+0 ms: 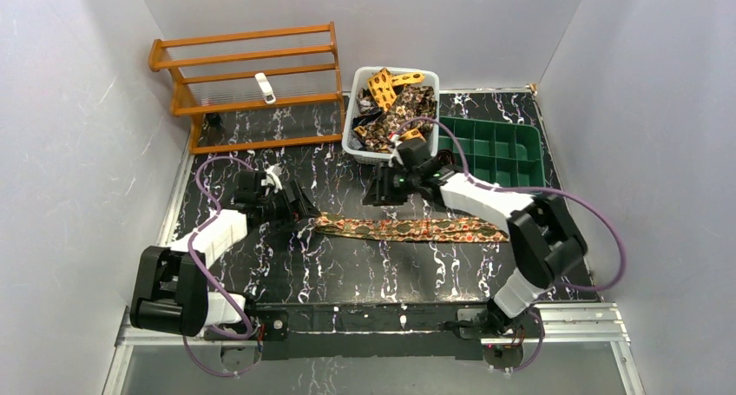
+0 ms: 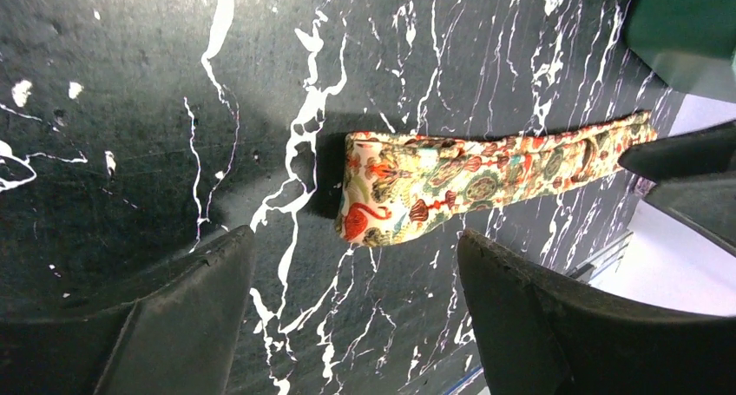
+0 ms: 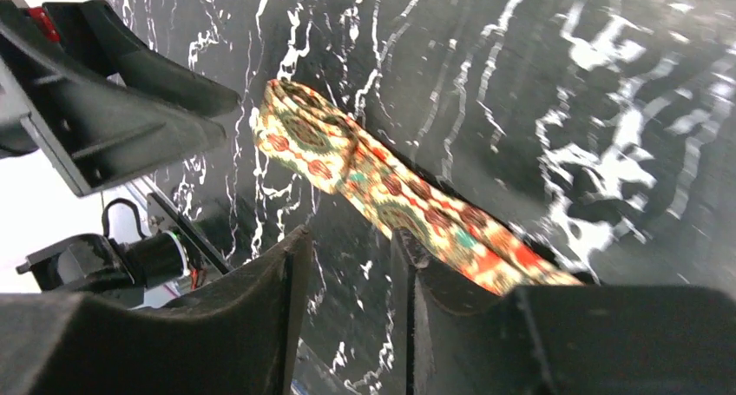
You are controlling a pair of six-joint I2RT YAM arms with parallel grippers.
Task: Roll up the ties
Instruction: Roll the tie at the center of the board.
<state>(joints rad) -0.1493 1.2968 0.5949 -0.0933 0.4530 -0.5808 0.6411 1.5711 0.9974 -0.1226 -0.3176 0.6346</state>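
tie (image 1: 408,228) lies flat mid-desk, parallel to the near edge, left hand (image 1: 295,211) wide open at its folded left end, right hand (image 1: 379,194) part-open and empty near its middle; unpinned, that fold may spring loose.

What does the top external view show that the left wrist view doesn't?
Only top external: the tie at full length, the white bin of more ties, the wooden rack, the green tray. Only left wrist: the tie's doubled-over end up close, just ahead of the open left gripper. Both: the patterned tie lying on the black marbled table.
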